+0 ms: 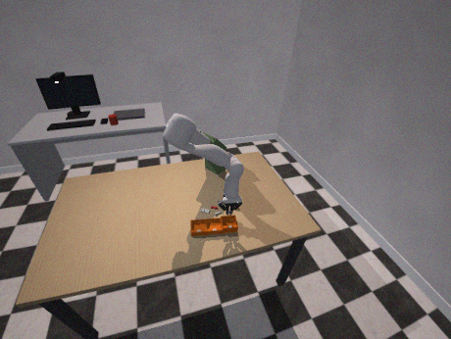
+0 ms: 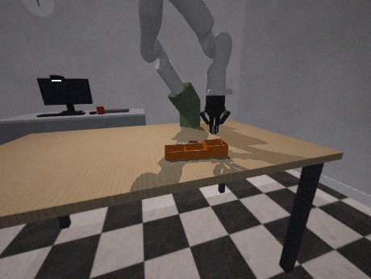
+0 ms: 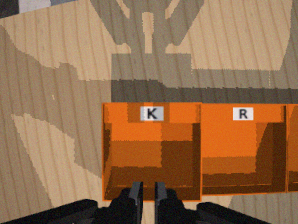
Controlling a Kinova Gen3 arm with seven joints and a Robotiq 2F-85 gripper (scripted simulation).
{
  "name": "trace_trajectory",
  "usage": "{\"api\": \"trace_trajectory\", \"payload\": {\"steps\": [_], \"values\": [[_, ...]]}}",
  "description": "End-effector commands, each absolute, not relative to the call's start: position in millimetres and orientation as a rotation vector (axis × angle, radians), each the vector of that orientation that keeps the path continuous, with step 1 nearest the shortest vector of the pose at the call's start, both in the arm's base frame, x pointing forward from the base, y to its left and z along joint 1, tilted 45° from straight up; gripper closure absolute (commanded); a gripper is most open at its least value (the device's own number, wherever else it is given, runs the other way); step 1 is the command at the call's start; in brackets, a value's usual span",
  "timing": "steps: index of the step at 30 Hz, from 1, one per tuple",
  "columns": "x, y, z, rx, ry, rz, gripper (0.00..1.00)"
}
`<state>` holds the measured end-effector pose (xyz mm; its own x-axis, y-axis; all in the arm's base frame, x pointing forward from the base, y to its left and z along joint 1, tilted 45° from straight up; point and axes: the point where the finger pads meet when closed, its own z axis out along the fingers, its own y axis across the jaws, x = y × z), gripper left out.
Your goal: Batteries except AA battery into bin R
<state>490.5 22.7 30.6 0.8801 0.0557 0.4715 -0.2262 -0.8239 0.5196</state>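
An orange bin row [image 1: 214, 225] stands on the table near the front right; it also shows in the exterior view [image 2: 196, 149]. In the wrist view the compartment marked K [image 3: 152, 152] is just ahead of the fingers and the one marked R [image 3: 242, 152] is to its right; what I see of both looks empty. My gripper [image 1: 228, 208] [image 2: 214, 128] hangs above the back edge of the row, fingers nearly together [image 3: 148, 196]. I see nothing plainly between them. Small things lie behind the row: a grey piece [image 1: 205, 210] and a red piece [image 1: 215, 208], too small to identify.
A green block [image 2: 186, 106] stands at the arm's base behind the bins. The table's front edge is close to the bin row. A desk with a monitor [image 1: 69, 93] stands far back left, off the table.
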Motion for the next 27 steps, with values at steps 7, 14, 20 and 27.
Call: {"api": "trace_trajectory", "payload": {"steps": [7,14,20,27], "values": [[460,62,80,2.460,-0.113,0.638,0.91],[444,87,111,2.463,-0.116,0.642,0.91],[437,96,122,2.463,-0.116,0.642,0.91],[438,95,122,2.463,-0.124,0.646,0.91]]}}
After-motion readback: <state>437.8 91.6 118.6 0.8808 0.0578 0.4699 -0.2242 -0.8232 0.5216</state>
